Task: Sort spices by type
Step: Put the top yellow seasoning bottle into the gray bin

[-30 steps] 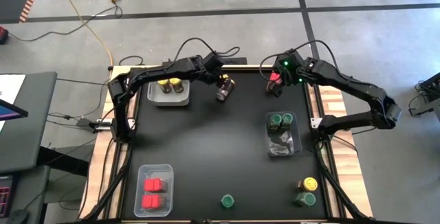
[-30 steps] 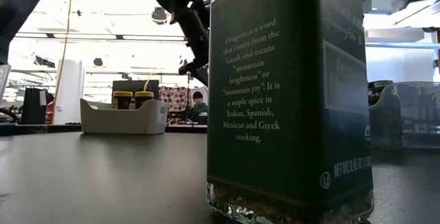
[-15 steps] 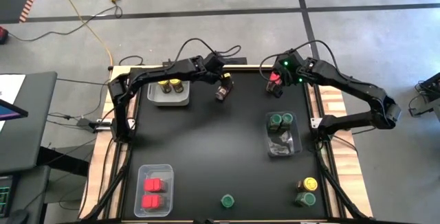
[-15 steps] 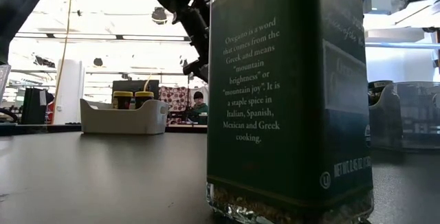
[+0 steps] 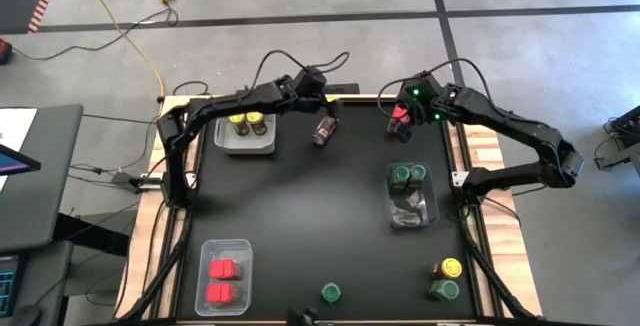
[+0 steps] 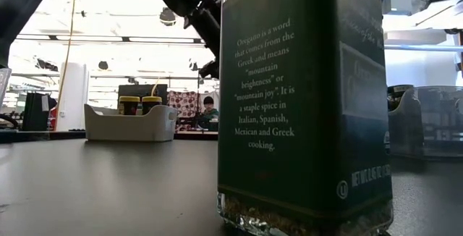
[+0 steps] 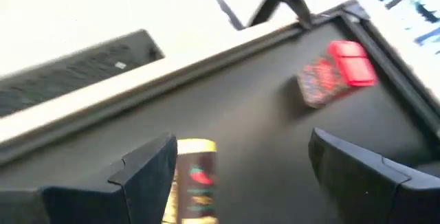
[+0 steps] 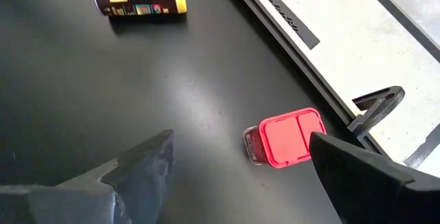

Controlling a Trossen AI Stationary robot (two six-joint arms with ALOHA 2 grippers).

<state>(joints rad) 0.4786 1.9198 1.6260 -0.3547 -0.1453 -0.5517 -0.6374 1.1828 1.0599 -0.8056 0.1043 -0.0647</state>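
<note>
The left gripper hangs near the back edge of the bench, its fingers spread apart and released, grasping nothing; just below it a yellow-lidded jar lies on its side on the dark bench top, and in the left wrist view that jar sits between the fingers, though whether a finger touches it is hard to tell; the right gripper waits near the back right corner, also spread wide and empty, right over a red block that stands on the bench.

Near the back left corner a white bin holds two yellow-lidded jars; a clear bin at the front left corner holds two red blocks; by the right edge another clear bin holds two green-lidded jars at its far end; near the front right corner a yellow-lidded jar and a green-lidded jar stand side by side; one more green-lidded jar, labelled oregano, stands alone at the front edge.
</note>
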